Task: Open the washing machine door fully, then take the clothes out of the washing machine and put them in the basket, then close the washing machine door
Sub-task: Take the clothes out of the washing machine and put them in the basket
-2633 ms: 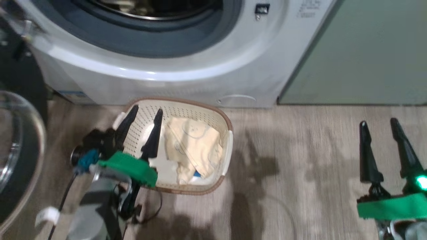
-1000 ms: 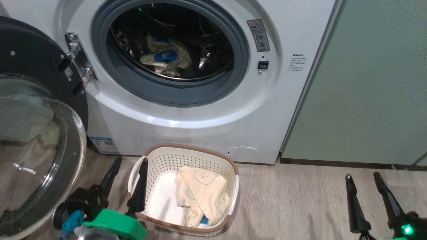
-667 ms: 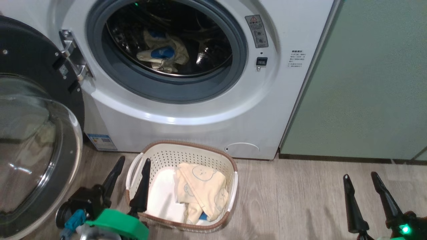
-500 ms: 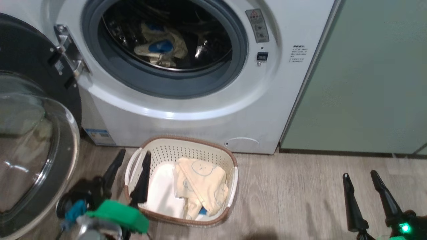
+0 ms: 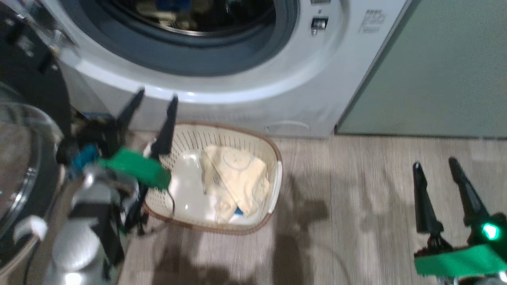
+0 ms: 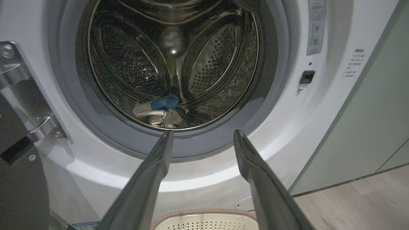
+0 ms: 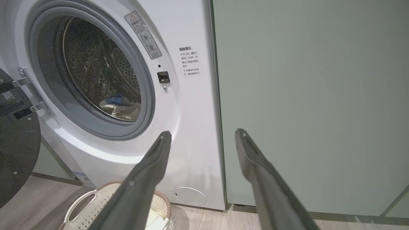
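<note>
Head camera is tilting down versus half a second ago, pushing the white front-loading washing machine (image 5: 245,91) to the top of the frame; its round black-rimmed glass door (image 5: 20,158) is standing open at far left. My left end effector (image 5: 157,96), fingers (image 5: 166,122) spread and empty, is lifting from beside the small cream perforated plastic basket (image 5: 222,136) toward the drum (image 6: 207,64). One cream-yellow garment (image 5: 233,182) is lying in the basket; another (image 6: 159,111) is waiting low in the drum. At lower right the right end effector (image 5: 434,163) is hanging spread. I am judging a second pick is starting.
</note>
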